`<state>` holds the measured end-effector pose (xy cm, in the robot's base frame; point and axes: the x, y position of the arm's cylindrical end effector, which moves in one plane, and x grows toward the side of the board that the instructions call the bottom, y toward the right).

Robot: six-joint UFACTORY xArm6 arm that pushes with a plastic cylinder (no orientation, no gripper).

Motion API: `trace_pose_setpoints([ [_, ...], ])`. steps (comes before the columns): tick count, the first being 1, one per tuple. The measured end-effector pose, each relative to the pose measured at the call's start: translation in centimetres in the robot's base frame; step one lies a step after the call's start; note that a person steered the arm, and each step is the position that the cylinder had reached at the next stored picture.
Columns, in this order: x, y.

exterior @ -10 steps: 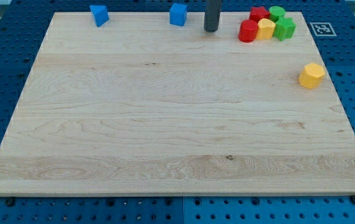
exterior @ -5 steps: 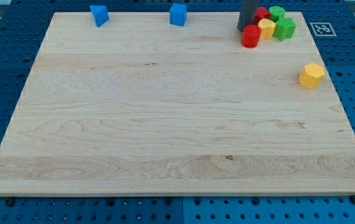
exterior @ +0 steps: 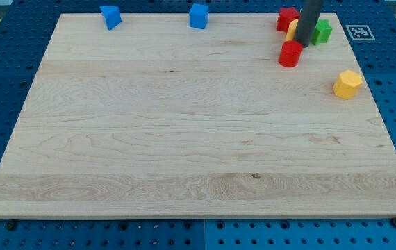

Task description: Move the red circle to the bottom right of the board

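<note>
The red circle stands near the board's top right, apart from the cluster above it. My tip is just above and right of the red circle, touching or nearly touching it. The rod hides most of a yellow block and part of a green block. Another red block sits at the top edge, left of the rod.
A yellow hexagon block lies near the board's right edge, below the cluster. Two blue blocks sit along the top edge at left and centre. The wooden board rests on a blue perforated table.
My tip moved right along the top edge into the cluster. The red circle was pushed down and right, away from the other blocks. A green block is now hidden by the rod.
</note>
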<state>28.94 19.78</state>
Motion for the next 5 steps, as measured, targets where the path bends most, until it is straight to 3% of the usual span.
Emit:
trace_pose_setpoints([
  [5,0.2,-1.0],
])
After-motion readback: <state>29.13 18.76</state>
